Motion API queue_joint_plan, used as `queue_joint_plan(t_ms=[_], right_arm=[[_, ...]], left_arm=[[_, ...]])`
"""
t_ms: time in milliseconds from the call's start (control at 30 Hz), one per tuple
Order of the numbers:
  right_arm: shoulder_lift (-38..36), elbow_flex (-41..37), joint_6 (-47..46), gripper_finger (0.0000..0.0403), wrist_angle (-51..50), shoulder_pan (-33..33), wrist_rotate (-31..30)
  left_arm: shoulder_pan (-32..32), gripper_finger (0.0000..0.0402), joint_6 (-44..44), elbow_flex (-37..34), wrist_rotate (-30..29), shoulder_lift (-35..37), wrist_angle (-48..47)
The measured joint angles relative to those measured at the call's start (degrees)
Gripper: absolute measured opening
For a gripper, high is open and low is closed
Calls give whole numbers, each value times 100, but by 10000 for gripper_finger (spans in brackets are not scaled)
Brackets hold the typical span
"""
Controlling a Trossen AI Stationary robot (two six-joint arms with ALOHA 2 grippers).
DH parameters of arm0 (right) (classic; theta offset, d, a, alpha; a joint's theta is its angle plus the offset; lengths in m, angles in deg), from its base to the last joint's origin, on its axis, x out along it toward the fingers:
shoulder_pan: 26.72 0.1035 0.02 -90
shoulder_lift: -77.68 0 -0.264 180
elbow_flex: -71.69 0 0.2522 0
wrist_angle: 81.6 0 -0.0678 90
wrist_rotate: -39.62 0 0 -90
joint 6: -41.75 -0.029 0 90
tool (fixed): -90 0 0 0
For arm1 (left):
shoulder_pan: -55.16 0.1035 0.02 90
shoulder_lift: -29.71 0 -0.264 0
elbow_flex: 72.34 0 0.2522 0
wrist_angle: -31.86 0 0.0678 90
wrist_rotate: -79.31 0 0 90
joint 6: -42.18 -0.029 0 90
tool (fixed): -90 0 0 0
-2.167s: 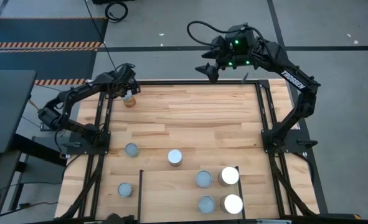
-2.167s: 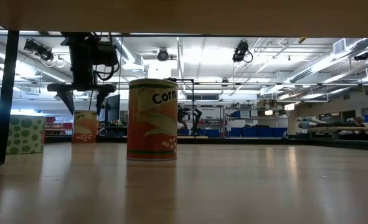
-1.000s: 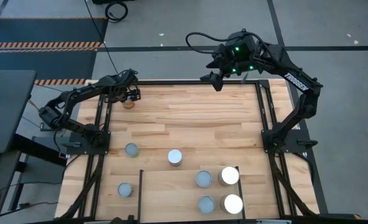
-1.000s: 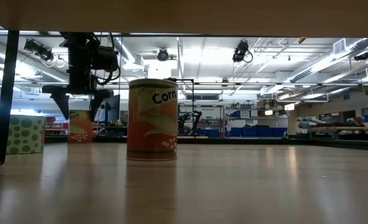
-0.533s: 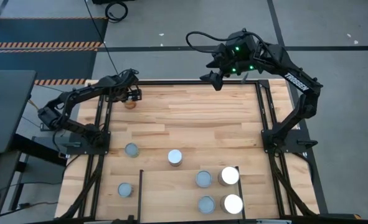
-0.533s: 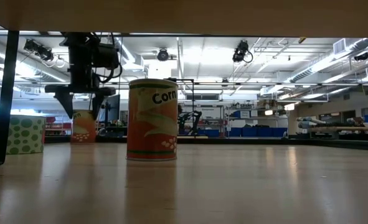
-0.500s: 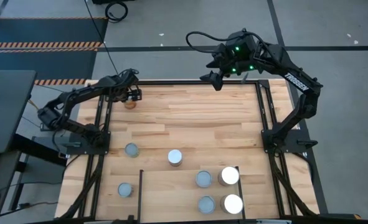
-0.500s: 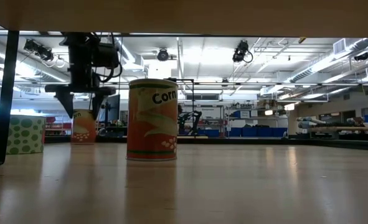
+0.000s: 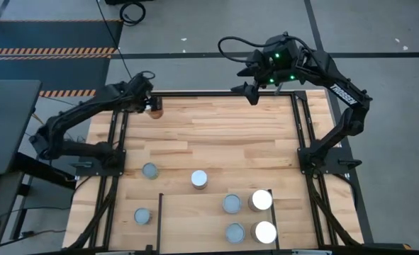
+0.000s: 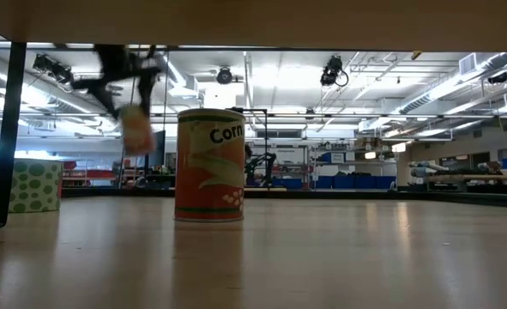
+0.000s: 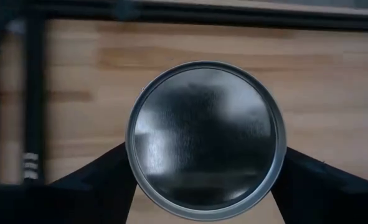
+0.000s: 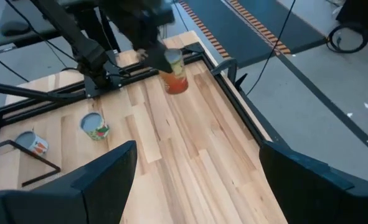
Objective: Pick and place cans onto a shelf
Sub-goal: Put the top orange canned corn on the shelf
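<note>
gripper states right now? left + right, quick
Left gripper: shut on the can, lifted clear of the table at its far left corner.
Right gripper: open, empty, hovering over the table's far edge.

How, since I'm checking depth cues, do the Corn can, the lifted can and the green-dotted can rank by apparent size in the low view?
1. Corn can: clearly largest, nearest the camera.
2. Green-dotted can: clearly larger than the lifted can.
3. Lifted can: smallest, and blurred.
</note>
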Motion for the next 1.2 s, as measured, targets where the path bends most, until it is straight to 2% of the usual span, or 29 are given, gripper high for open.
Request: queue_joint_plan(t_ms=[167, 300, 567, 900, 1067, 1200], right_arm=[[-13, 0, 108, 346, 140, -9, -1], [-13, 0, 157, 346, 113, -8, 1], [-164, -2, 225, 346, -80, 148, 62], [-638, -2, -286, 346, -454, 1177, 43], [-898, -2, -908, 346, -709, 1888, -404], [-1029, -2, -1372, 346, -723, 2450, -625]], left_arm=[[-979, 306, 343, 1402, -12, -51, -963], [-1766, 306, 954, 2354, -61, -255, -1738], [-3891, 306, 2336, 3377, -48, -872, -2016], [-6200, 306, 3144, 4750, -119, -2193, -2012], [-7018, 306, 3522, 5523, -677, -2869, -2124], [-7476, 306, 3374, 5774, -1058, -3347, -2086]])
